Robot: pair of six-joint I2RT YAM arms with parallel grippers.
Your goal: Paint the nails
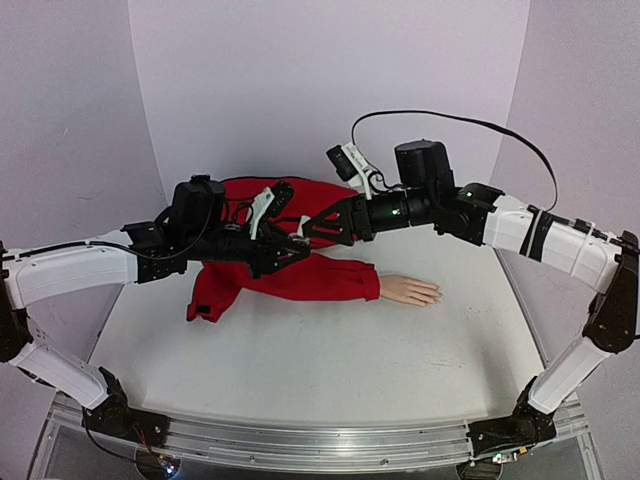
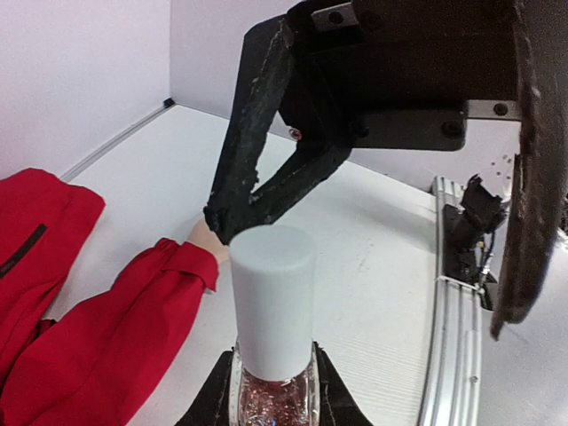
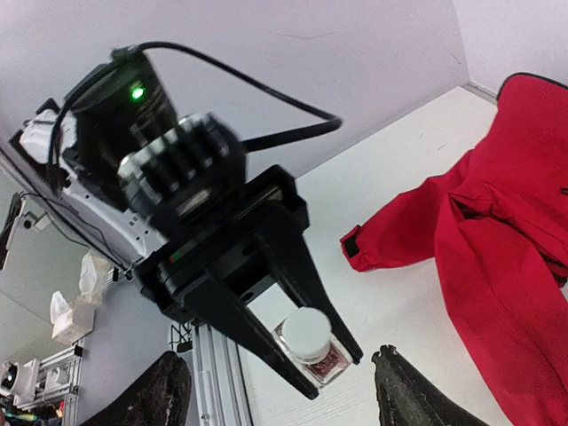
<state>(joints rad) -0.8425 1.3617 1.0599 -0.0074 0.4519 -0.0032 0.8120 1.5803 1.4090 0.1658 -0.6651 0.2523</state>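
The white bench (image 1: 300,370) holds a red coat (image 1: 215,290), spread from the far middle toward the left. One sleeve (image 1: 335,281) lies pointing right. A pale hand (image 1: 410,291) lies flat at its end, right of the middle.
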